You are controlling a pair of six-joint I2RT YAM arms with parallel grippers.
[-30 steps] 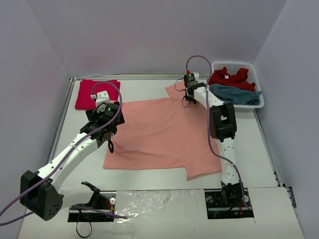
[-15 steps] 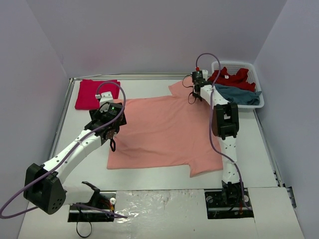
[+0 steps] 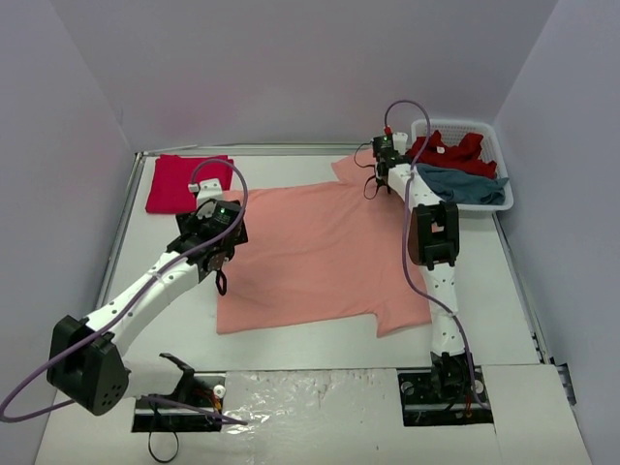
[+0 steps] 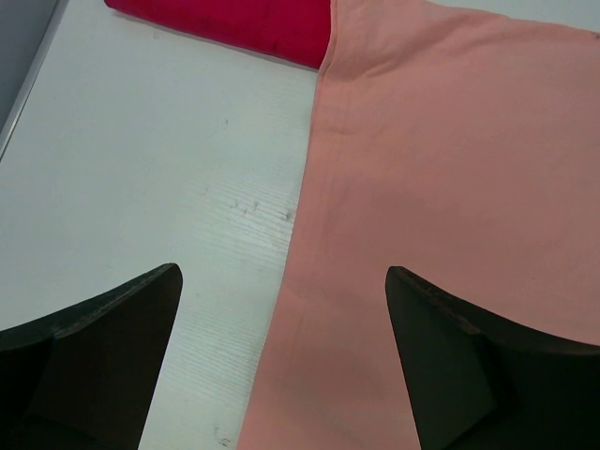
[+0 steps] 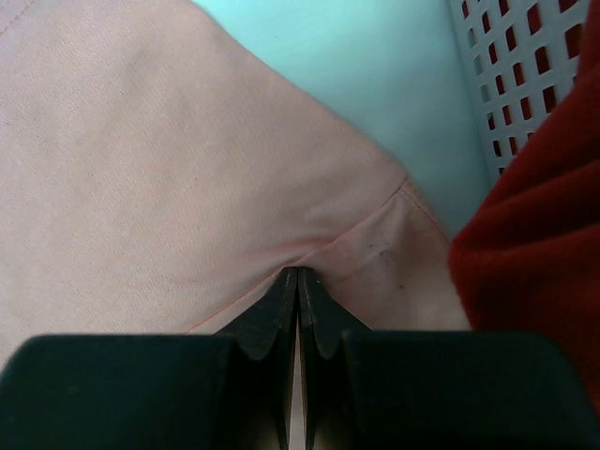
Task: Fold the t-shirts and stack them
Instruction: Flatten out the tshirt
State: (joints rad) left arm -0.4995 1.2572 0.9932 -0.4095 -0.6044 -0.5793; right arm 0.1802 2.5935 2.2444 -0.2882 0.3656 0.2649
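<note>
A salmon-orange t-shirt (image 3: 320, 252) lies spread flat on the white table. My right gripper (image 3: 375, 184) is shut on its far right sleeve by the basket; in the right wrist view the closed tips (image 5: 297, 274) pinch a fold of the cloth (image 5: 169, 150). My left gripper (image 3: 219, 263) is open and empty above the shirt's left edge; in the left wrist view (image 4: 281, 277) one finger is over bare table and the other over the cloth (image 4: 441, 187). A folded crimson t-shirt (image 3: 184, 181) lies at the back left and shows in the left wrist view (image 4: 234, 23).
A white slotted basket (image 3: 460, 126) at the back right holds a crumpled red t-shirt (image 3: 446, 152) and a teal-blue one (image 3: 463, 184). The red one (image 5: 544, 244) and the basket wall (image 5: 511, 84) lie just right of my right gripper. Grey walls enclose the table.
My right gripper has dragged the salmon shirt to the right and back toward the basket. My left gripper has barely moved, staying open over the shirt's left edge.
</note>
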